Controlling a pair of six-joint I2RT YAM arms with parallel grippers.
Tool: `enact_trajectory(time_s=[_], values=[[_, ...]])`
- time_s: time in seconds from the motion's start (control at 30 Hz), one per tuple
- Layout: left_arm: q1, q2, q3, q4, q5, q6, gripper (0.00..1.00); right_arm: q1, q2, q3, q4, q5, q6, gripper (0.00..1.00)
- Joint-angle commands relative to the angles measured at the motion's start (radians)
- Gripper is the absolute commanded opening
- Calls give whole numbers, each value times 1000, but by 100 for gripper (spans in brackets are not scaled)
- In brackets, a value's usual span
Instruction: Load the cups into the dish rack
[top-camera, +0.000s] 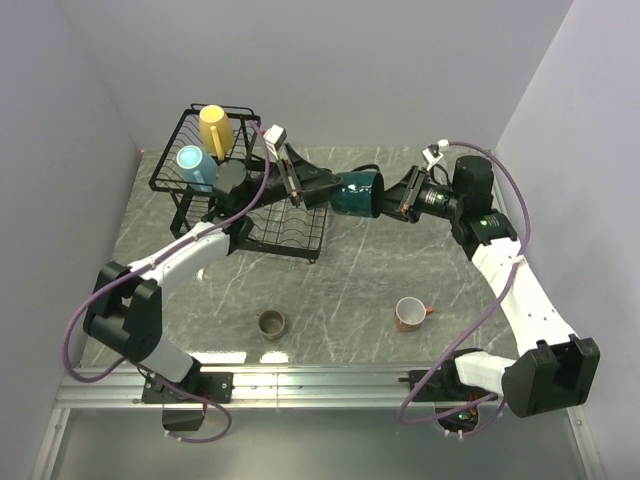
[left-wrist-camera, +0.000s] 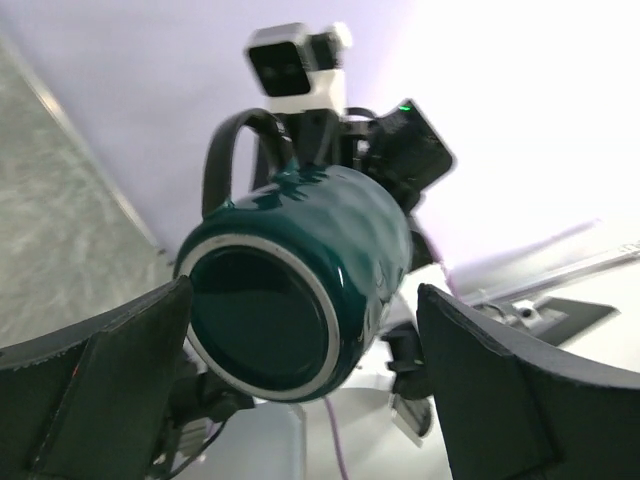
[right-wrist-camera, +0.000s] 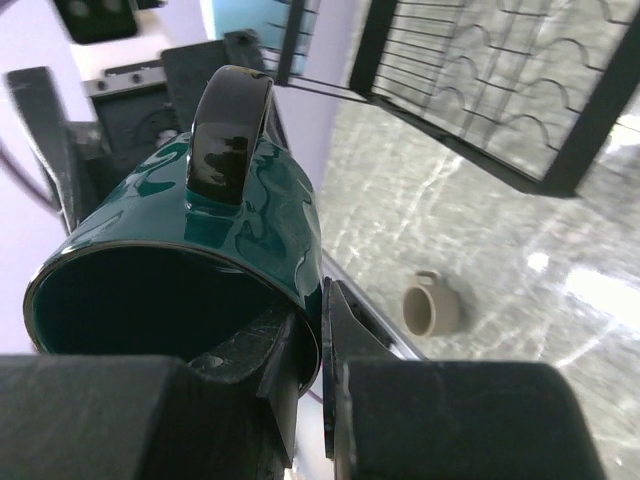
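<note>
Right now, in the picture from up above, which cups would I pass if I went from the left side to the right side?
light blue cup → yellow cup → olive-brown cup → dark teal cup → salmon-red cup

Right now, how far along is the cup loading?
Done: yellow mug and light blue mug sit in the dish rack basket. In hand: right tool grips the teal mug by its rim, left tool open at its base. Remaining: olive mug and red mug on the table.
</note>
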Motion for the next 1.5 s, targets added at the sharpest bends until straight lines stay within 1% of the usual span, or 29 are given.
enact_trajectory(time_s=[0.0, 0.03, 0.07, 0.13, 0.17, 0.23, 0.3, 0.33, 0.37, 0.43, 0.47, 0.5, 0.57, 0.67, 0.7, 0.8, 0.87, 0.9, 1.0, 1.03, 1.07, 1.1, 1.17, 1.27, 1.33, 1.47], values=[[-1, 47, -35, 370, 75, -184, 99, -7, -41, 5, 207, -89, 97, 0], [0, 65, -35, 433, 86, -227, 99, -8, -40, 5, 221, -98, 115, 0], [0, 102, -35, 493, 101, -313, 99, -8, -33, 3, 233, -104, 124, 0], [0, 137, -27, 649, 126, -388, 99, -11, -29, 5, 252, -109, 147, 0], [0, 172, -21, 694, 133, -449, 99, -11, -21, 8, 279, -115, 155, 0], [-4, 196, -6, 757, 144, -488, 99, -11, -17, 21, 295, -118, 166, 0], [-6, 211, 11, 748, 164, -494, 99, -11, -7, 35, 312, -127, 175, 0], [-6, 210, 19, 715, 172, -478, 99, -11, -4, 40, 316, -130, 186, 0], [-6, 199, 31, 604, 181, -409, 99, -11, -1, 43, 321, -132, 190, 0], [-7, 179, 46, 448, 189, -311, 99, -11, -3, 54, 326, -132, 198, 0], [-6, 164, 68, 314, 189, -222, 99, -13, -6, 57, 324, -134, 197, 0], [-6, 157, 77, 256, 189, -185, 99, -11, -9, 61, 318, -132, 197, 0], [-6, 150, 101, 151, 178, -96, 99, -11, -18, 60, 313, -132, 194, 0], [-3, 148, 117, 41, 150, -37, 99, -11, -36, 49, 309, -130, 192, 0], [0, 148, 124, -38, 140, -11, 99, -11, -41, 48, 297, -129, 189, 0], [9, 133, 164, -204, 97, 104, 99, -11, -59, 54, 257, -123, 148, 0], [17, 131, 186, -226, 98, 127, 100, -13, -72, 49, 232, -118, 138, 0], [20, 131, 183, -188, 103, 116, 99, -13, -78, 46, 231, -117, 138, 0], [20, 144, 160, -62, 145, 14, 99, -13, -84, 21, 247, -115, 160, 0], [19, 157, 155, 67, 162, -69, 99, -14, -86, 18, 275, -114, 167, 0], [17, 165, 145, 120, 179, -109, 99, -13, -87, 15, 287, -109, 174, 0], [16, 179, 141, 173, 204, -181, 99, -14, -84, 17, 304, -106, 186, 0], [13, 190, 132, 289, 224, -240, 99, -16, -81, 24, 322, -101, 197, 0], [8, 208, 125, 390, 253, -329, 100, -16, -63, 49, 355, -101, 213, 0], [3, 213, 125, 409, 270, -356, 100, -17, -50, 64, 362, -106, 215, 0], [-7, 205, 137, 409, 282, -353, 98, -14, -49, 63, 364, -106, 210, 0]])
